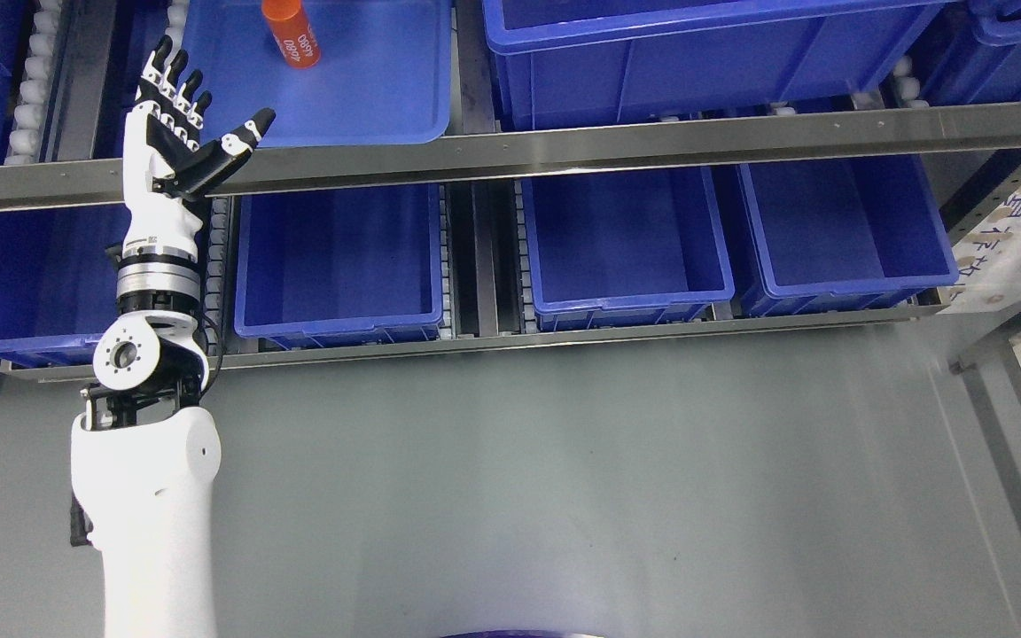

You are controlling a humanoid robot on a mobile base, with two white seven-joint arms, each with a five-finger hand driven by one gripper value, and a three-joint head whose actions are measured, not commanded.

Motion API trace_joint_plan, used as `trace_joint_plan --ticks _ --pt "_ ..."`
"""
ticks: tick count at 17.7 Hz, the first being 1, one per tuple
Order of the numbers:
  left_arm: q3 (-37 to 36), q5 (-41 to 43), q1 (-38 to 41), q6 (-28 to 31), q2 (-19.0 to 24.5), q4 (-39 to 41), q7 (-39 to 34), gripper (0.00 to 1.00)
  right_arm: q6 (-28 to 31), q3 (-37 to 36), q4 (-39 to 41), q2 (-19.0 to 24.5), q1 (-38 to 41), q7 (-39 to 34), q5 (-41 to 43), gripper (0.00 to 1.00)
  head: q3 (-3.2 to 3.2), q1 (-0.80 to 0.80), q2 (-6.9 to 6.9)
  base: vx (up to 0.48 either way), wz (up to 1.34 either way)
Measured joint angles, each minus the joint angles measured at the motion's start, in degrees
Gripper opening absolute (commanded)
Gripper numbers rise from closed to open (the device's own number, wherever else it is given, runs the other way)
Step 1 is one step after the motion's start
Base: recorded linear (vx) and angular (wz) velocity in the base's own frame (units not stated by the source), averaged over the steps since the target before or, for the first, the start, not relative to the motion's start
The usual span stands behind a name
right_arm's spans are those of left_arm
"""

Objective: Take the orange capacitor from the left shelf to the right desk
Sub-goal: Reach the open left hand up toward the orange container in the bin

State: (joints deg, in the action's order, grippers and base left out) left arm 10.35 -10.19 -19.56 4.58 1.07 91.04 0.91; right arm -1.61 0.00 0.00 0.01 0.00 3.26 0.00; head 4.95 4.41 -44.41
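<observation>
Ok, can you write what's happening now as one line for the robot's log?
left hand: open, raised by shelf rail | orange capacitor: standing in blue tray, not grasped | right hand: not in view

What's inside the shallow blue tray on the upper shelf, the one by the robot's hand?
The blue tray holds one orange capacitor, standing near its back; its top end is cut off by the picture edge. The left hand covers part of the tray's left edge, so that strip is hidden.
</observation>
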Motion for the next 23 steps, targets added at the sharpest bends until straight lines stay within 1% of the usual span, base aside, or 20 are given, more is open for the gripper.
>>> trace_joint_plan --ticks 3,6,11,15,18,23 --pt "0.1 0.4 -1.4 0.2 0.3 -1.8 0.0 1.00 0.0 0.0 0.0 0.0 0.0 0.2 0.0 1.00 0.00 0.00 0.01 0.000 0.00" --pt "0.1 0.9 -5.3 0.3 0.5 -5.4 0.0 1.00 0.1 0.0 0.0 0.0 0.0 0.3 0.0 1.00 0.00 0.00 0.01 0.000 0.00" --pt "0.0 3.7 -13.6 -0.3 0.8 -14.1 0.2 1.00 0.3 0.0 0.0 0.0 0.0 0.4 0.0 1.00 0.00 0.00 0.01 0.000 0.00" --pt "0.0 4.7 -18.4 -0.4 0.9 -20.5 0.2 1.00 0.3 0.0 0.0 0.0 0.0 0.4 0.0 1.00 0.00 0.00 0.01 0.000 0.00" --pt "0.1 5.0 -18.5 -2.1 0.4 -22.6 0.2 1.00 0.3 0.0 0.0 0.0 0.0 0.4 0.0 1.00 0.00 0.00 0.01 0.004 0.02" --pt "0.1 5.2 -14.3 -2.7 -0.2 -22.3 0.5 1.00 0.3 0.0 0.0 0.0 0.0 0.4 0.0 1.00 0.00 0.00 0.02 0.029 0.06"
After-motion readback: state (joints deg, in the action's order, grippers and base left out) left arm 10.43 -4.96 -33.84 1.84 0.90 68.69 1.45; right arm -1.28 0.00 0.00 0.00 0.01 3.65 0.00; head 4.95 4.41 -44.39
